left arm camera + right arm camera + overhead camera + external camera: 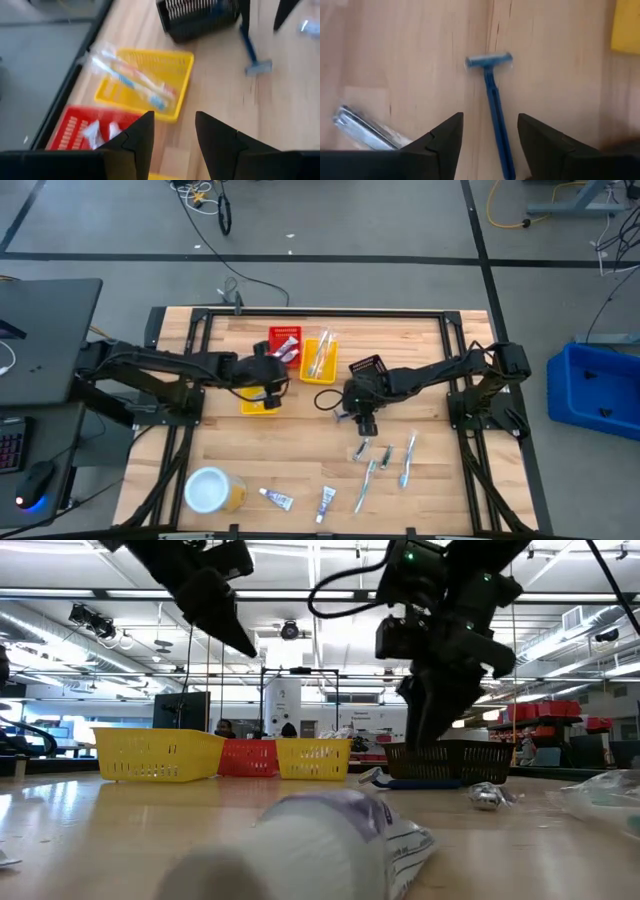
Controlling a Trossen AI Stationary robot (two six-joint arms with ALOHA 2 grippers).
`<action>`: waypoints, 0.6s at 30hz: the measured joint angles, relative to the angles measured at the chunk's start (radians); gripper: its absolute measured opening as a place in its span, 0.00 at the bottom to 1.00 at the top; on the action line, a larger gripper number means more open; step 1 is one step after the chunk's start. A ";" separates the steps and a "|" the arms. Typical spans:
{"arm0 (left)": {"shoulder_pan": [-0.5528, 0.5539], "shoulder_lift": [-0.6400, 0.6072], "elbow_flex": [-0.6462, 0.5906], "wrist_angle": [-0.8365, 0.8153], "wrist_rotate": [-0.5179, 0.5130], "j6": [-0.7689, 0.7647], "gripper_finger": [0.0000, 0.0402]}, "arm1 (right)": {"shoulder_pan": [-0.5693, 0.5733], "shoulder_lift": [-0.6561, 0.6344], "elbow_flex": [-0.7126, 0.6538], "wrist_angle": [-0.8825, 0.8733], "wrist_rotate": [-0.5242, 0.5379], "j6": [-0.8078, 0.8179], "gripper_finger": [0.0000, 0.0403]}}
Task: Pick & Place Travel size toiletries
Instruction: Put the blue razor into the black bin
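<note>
A dark blue razor [492, 95] lies flat on the wooden table, its head pointing away from my right gripper [489, 120]. That gripper [365, 426] hovers open above the razor's handle, a finger on either side, touching nothing. My left gripper [172, 117] is open and empty, raised over the near yellow basket [258, 404]. Wrapped toothbrushes [132, 80] lie in the far yellow basket [175, 65]. White packets [95, 131] lie in the red basket [75, 127]. More toothbrushes [385, 465] and two small white tubes [277, 499] lie loose near the table's front.
A black basket [367, 367] stands just behind my right gripper. A white-topped yellow round container [212, 490] sits at the front left. A clear wrapped item [365, 127] lies beside the razor. Bare wood stretches between the baskets and the loose items.
</note>
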 joint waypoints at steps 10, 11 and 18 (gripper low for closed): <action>0.000 -0.060 -0.209 0.284 0.171 -0.098 0.38 | 0.012 0.009 0.020 -0.047 -0.008 0.003 0.47; 0.000 -0.058 -0.225 0.330 0.205 -0.097 0.38 | 0.011 0.016 0.018 -0.041 -0.001 0.004 0.47; 0.000 -0.052 -0.292 0.517 0.323 -0.084 0.38 | 0.006 0.066 0.016 0.004 0.003 -0.023 0.50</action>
